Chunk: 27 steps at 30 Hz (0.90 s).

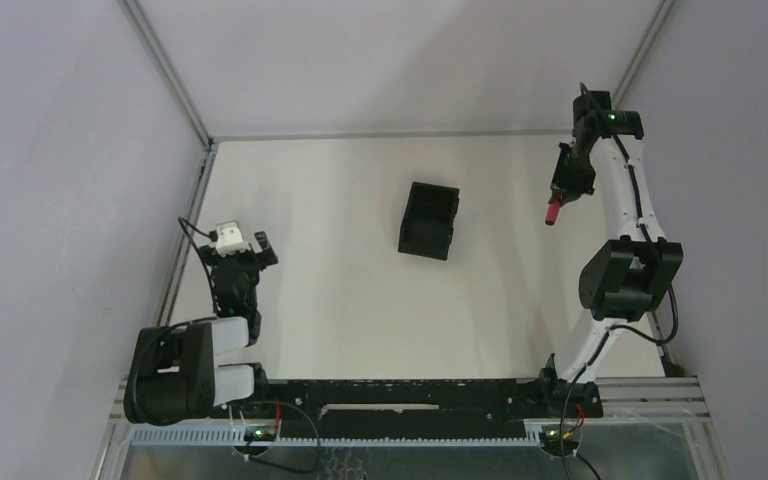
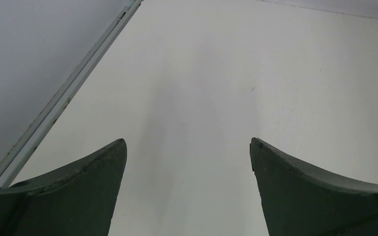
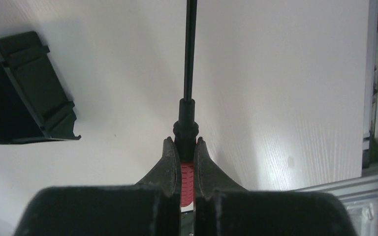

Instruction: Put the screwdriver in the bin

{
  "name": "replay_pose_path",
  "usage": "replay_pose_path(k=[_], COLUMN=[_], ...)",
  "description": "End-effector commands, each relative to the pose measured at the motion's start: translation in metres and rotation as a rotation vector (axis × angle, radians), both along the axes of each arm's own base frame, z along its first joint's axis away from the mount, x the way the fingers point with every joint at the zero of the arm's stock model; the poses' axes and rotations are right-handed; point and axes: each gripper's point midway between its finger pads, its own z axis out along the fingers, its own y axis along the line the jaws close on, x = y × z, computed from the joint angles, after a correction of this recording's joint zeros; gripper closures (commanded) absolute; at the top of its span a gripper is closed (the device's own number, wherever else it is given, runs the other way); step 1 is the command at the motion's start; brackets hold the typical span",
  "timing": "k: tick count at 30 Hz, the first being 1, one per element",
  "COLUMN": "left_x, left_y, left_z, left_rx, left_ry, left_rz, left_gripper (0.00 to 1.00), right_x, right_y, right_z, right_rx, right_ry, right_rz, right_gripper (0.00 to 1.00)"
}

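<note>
My left pincer [image 1: 243,248] sits near the left edge of the surface [image 1: 330,290], spread wide and holding nothing. Its own camera shows only the two fingers [image 2: 78,187] apart over bare white and the frame rail [image 2: 64,98] along that edge.

The bin [image 1: 426,245] stands about mid-surface, a little toward the far edge, and looks empty from above.

My right pincer [image 1: 568,190] is near the right edge, toward the far right corner, pressed together on the screwdriver [image 1: 552,212], well apart from the bin.

The step in hand, as I judge it, is the carry. I should travel left with the pinch kept firm, stop over the bin's open top, line the shaft with its long side, lower until the tip is past the walls, and only then let go.

The overhead view gives the gap to the bin and the red handle end sticking out. The right wrist view shows the grip itself: my pincer [image 3: 183,142] clamped on the red handle, the screwdriver's [image 3: 190,49] dark shaft running ahead, and part of the bin [image 3: 44,98] off to the left.
</note>
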Motion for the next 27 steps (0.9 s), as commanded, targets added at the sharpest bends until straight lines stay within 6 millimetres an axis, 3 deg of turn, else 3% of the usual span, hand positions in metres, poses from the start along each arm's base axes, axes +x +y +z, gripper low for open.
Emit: replay_pose_path(k=[1,10,13,16,20,27], left_x=[0.014,0.014,0.014,0.014,0.014,0.014], left_y=[0.0,0.0,0.0,0.0,0.0,0.0], left_z=[0.03,0.03,0.029,0.03,0.03,0.03], left_rx=[0.023,0.023,0.023,0.024,0.024,0.023], left_ry=[-0.084,-0.084,-0.084,-0.085,-0.084,-0.085], left_rz=[-0.004,-0.004,-0.004,-0.004,-0.004,-0.004], left_gripper=[0.0,0.0,0.0,0.0,0.0,0.0], right_x=[-0.007,0.037,0.041,0.049,0.058,0.065], right_y=[0.034,0.196,0.234,0.25,0.263,0.258], right_z=[0.012,0.011,0.009,0.003,-0.024,-0.083], right_rx=[0.051,0.168,0.182,0.167,0.125,0.037], right_ry=[0.002,-0.096,-0.111,-0.14,-0.173,-0.139], right_rz=[-0.001,0.322,0.414,0.448,0.538,0.605], right_gripper=[1.0,1.0,1.0,1.0,1.0,1.0])
